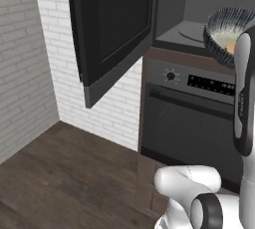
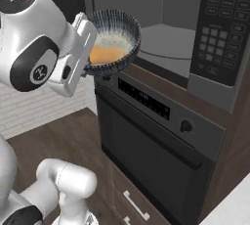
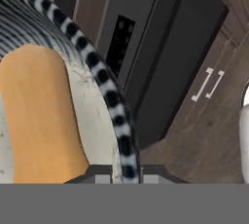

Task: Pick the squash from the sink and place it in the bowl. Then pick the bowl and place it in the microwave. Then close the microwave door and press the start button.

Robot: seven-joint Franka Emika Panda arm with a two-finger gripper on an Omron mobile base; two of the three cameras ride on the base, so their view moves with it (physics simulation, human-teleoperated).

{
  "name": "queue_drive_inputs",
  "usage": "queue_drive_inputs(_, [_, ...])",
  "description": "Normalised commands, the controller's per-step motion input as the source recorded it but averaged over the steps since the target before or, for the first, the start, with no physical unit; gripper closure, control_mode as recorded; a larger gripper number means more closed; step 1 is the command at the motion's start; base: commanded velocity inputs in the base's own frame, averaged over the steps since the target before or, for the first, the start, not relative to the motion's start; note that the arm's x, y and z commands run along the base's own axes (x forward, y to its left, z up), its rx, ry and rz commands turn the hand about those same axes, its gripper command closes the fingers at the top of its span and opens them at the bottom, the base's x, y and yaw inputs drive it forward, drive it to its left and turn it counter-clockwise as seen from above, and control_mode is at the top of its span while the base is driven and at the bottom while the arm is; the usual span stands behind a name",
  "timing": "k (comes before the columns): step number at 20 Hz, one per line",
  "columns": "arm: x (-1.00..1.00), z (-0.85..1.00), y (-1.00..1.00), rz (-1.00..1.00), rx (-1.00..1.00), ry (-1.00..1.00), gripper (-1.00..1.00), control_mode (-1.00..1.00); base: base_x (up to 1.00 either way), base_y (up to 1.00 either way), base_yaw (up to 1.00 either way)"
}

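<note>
Bowl [image 1: 226,34] first, in the left base view: it hangs at the upper right, tilted so its pale inside faces the camera, with a bit of orange squash [image 1: 230,47] showing low inside it, just in front of the open microwave [image 1: 199,9] and above the oven [image 1: 191,118]. The microwave door [image 1: 112,29] stands swung wide to the left, in front of the white brick wall [image 1: 30,68]. The arm's white link covers the bowl's right edge. In the right base view the bowl [image 2: 117,35] is held up at the mouth of the microwave [image 2: 166,28], left of the keypad [image 2: 220,38] and over the oven [image 2: 151,141]; the squash [image 2: 105,54] lies in its bottom, and the gripper [image 2: 90,55] meets the near rim. In the hand view the streaked rim of the bowl [image 3: 104,91] runs down between the two dark finger tips at the bottom, so the gripper [image 3: 124,178] has its jaws clamped on the rim; the squash [image 3: 41,116] lies large inside, at the left, and the oven front [image 3: 155,47] and wood floor [image 3: 204,145] lie beyond.
</note>
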Motion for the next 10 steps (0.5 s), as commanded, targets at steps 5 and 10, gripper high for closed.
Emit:
queue_drive_inputs(5, [0.59,0.03,-0.3,0.0,0.0,0.0,1.0,-1.0,0.0,0.0,0.0])
queue_drive_inputs(10, [0.65,0.0,-0.3,0.0,0.0,0.01,1.0,-1.0,0.0,0.0,0.0])
